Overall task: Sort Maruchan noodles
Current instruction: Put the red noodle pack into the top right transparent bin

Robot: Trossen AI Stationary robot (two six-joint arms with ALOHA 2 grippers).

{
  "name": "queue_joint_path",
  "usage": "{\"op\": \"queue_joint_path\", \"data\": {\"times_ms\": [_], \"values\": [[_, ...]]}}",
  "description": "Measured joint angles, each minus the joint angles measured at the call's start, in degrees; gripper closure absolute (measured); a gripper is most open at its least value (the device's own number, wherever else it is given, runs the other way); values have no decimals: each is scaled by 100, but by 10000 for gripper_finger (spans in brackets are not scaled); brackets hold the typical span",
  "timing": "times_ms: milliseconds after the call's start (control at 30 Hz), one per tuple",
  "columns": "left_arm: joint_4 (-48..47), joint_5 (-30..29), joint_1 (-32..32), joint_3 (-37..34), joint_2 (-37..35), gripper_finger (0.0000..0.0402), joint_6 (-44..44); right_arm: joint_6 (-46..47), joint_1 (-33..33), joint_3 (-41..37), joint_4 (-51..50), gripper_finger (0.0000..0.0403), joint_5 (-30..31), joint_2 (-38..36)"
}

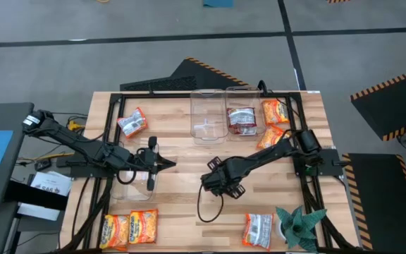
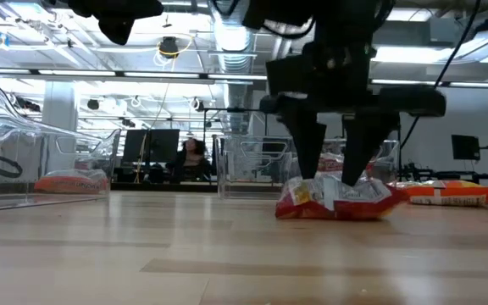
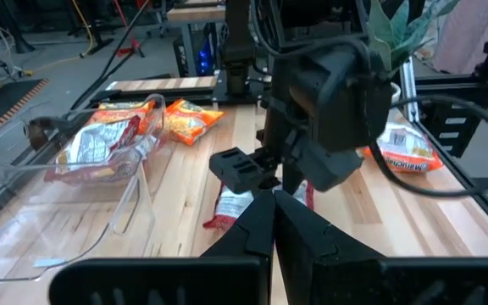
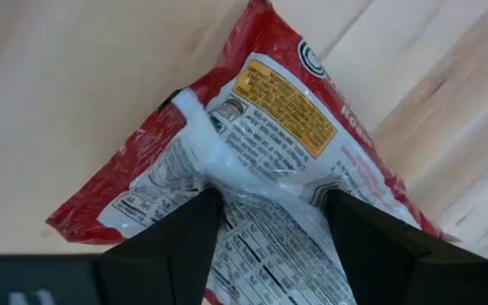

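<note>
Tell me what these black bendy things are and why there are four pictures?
They are two robot arms working at a wooden table, sorting noodle packets. One picture looks down from above, one looks level across the tabletop, and two come from little cameras on the arms' wrists.

The right claw stands open, its fingers down on either side of a red-and-white plastic noodle packet lying flat on the wood. It is not lifting it. The left claw is shut and waits nearby, holding nothing.

More packets lie around the table: orange ones at a front corner and one inside a clear plastic bin. The teal spiky thing is a toy plant.
</note>
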Motion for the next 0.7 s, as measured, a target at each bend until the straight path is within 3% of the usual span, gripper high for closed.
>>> {"op": "queue_joint_path", "data": {"times_ms": [167,367,567,700], "values": [[18,0,0,0,0,401,0,3,8,1,-175,216,304,138],[20,1,0,0,0,401,-10,353,-12,0,-358,381,619,235],[1,22,0,0,-26,401,41,1179,-17,-34,-552,396,697,85],[-75,26,0,-2,-80,401,44,1583,49,-252,-514,396,661,-428]]}}
